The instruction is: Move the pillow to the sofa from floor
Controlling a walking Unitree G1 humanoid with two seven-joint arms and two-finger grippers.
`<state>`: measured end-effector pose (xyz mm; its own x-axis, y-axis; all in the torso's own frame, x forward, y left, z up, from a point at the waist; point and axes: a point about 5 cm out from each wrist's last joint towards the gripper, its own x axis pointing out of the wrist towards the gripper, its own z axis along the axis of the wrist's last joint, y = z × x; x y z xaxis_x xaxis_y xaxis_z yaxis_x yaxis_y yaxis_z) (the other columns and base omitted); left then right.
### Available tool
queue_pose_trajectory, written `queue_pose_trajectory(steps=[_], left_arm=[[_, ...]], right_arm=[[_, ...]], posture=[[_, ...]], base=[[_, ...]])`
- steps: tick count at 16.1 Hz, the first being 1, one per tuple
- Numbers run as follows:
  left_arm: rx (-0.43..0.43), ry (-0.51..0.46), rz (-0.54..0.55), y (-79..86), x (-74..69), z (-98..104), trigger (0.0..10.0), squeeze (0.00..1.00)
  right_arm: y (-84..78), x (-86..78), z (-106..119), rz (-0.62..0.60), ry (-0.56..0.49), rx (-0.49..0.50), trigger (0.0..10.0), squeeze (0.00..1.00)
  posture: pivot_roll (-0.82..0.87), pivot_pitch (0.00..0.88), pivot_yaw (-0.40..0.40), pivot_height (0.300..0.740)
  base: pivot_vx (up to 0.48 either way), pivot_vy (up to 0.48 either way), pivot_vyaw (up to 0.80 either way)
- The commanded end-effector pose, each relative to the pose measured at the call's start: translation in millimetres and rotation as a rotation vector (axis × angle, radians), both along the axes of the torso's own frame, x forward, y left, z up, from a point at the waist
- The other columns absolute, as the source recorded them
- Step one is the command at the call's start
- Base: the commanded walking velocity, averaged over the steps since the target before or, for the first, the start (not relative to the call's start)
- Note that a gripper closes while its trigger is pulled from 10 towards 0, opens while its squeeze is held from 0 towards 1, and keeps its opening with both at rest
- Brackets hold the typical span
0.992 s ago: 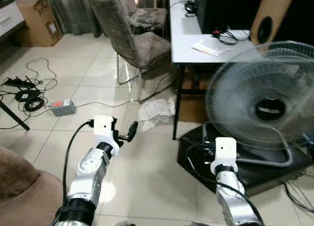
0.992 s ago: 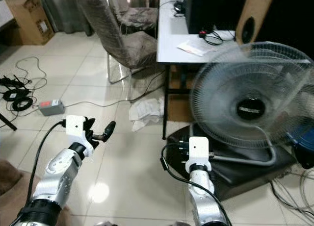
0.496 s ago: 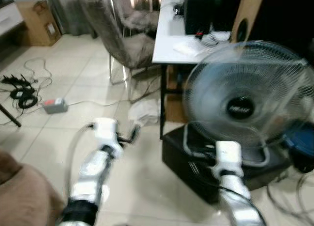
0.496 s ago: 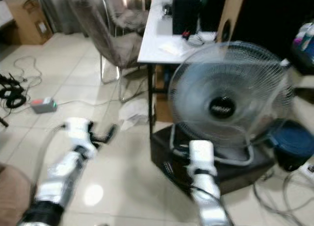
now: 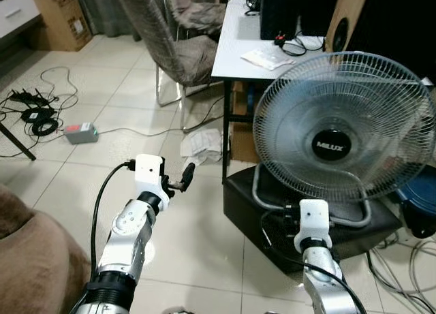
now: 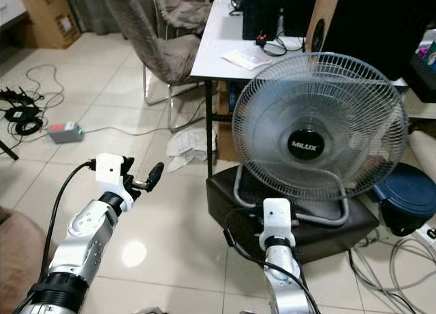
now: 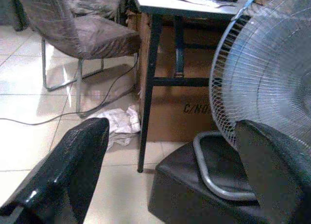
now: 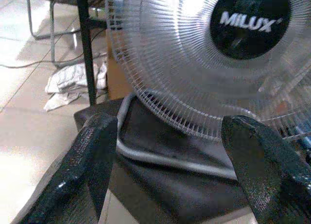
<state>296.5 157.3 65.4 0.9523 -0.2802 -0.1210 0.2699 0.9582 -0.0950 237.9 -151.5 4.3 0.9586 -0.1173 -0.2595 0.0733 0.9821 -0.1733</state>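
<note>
Fan point(image 5: 344, 127) nearer view centre than before; left gripper point(image 7: 165, 180) and right gripper point(image 8: 180, 170) raised forward, spread wide, empty.

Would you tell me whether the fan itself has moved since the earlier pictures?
No; the fan still sits on its black box beside the white table; only the camera turned.

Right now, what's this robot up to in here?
It holds nothing at this moment. Both arms are raised in front of it with fingers spread apart: the left gripper over bare floor tiles, the right gripper facing a Milux fan on a black box beside a white desk. A brown cushioned thing sits at its lower left.
</note>
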Motion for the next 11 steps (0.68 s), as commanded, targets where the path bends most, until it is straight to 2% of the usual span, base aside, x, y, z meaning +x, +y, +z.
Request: queue_pose_trajectory(steps=[1, 2, 3, 11], left_arm=[[-0.012, -0.004, 0.012, 1.7, 0.3, 2.4, 10.0, 0.00], [-0.021, -0.003, 0.015, 1.8, 0.4, 2.9, 10.0, 0.00], [-0.049, -0.010, 0.023, 2.2, 1.0, 5.1, 10.0, 0.00], [-0.049, -0.015, 0.032, 2.7, 1.5, 6.6, 10.0, 0.00]], right_arm=[[0.3, 1.5, 3.8, -0.001, -0.012, -0.008, 10.0, 0.00], [-0.1, 1.1, 3.5, -0.001, -0.010, -0.009, 10.0, 0.00], [-2.4, 0.0, 2.0, -0.009, -0.002, -0.011, 10.0, 0.00], [-7.3, -6.0, -4.8, -0.033, 0.032, -0.014, 10.0, 0.00]], posture=[[0.00, 0.068, 0.028, 0.730], [0.00, 0.067, 0.027, 0.730], [0.00, 0.068, 0.029, 0.730], [-0.01, 0.064, 0.029, 0.730]], base=[[0.000, 0.000, 0.00], [0.000, 0.000, 0.00], [-0.480, 0.000, 0.00], [-0.388, 0.000, 0.00]])
